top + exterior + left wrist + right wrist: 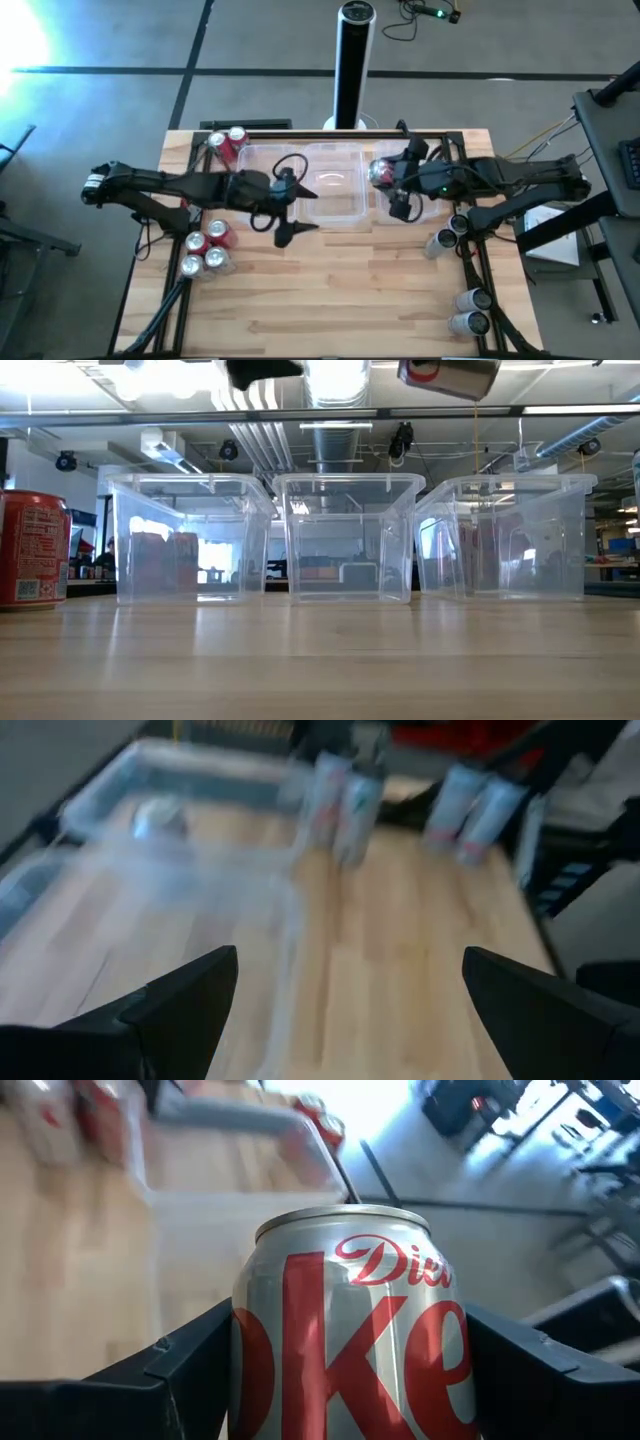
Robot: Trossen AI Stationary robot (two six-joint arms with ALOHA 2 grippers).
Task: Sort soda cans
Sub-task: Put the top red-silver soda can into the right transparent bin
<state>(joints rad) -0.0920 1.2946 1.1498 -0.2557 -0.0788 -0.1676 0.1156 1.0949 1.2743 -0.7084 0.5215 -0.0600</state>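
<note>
Now the right tool [345,1370] carries a silver Diet Coke can [350,1330] above the right-hand tub [510,535]; next, bring it to the middle and hand it to the left tool. Left tool [350,1010] hangs wide, empty.

My two arms are dark, jointed, with black cables looping along them; each ends in matte black wedge-shaped fingers [190,1000], flat-faced and angular.
</note>
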